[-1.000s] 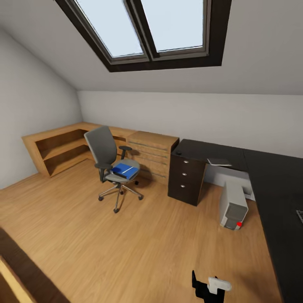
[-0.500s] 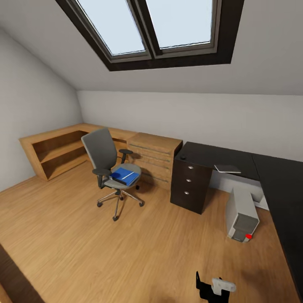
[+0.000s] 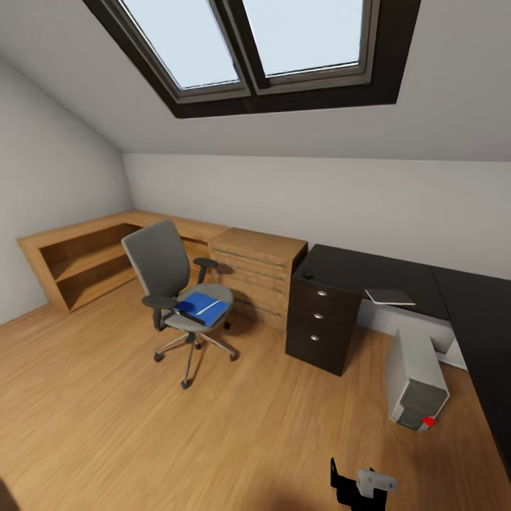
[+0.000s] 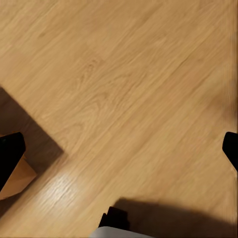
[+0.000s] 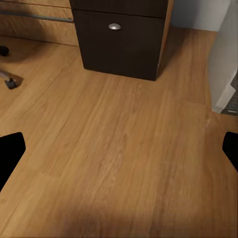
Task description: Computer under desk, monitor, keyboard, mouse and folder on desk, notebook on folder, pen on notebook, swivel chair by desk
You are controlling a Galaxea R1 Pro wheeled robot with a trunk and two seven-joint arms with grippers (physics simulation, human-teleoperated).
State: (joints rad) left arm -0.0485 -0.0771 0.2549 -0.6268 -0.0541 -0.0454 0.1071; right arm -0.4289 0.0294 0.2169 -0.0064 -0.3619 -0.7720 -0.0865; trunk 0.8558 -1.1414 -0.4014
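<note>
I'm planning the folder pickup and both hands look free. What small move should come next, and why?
Probably roll the base forward and left toward the swivel chair. The folder lies on its seat, well across the floor from the robot. The left hand and right hand are open over bare planks, far from anything to grasp.

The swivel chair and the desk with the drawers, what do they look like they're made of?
The swivel chair: grey matte seat and back, probably fabric; black armrests, likely plastic; shiny spoked base that looks like chromed metal. The desk: flat black top and dark drawer fronts with a dull sheen, perhaps painted or laminated board; small round silvery knobs, seemingly metal. It is a render, so these are only looks.
</note>
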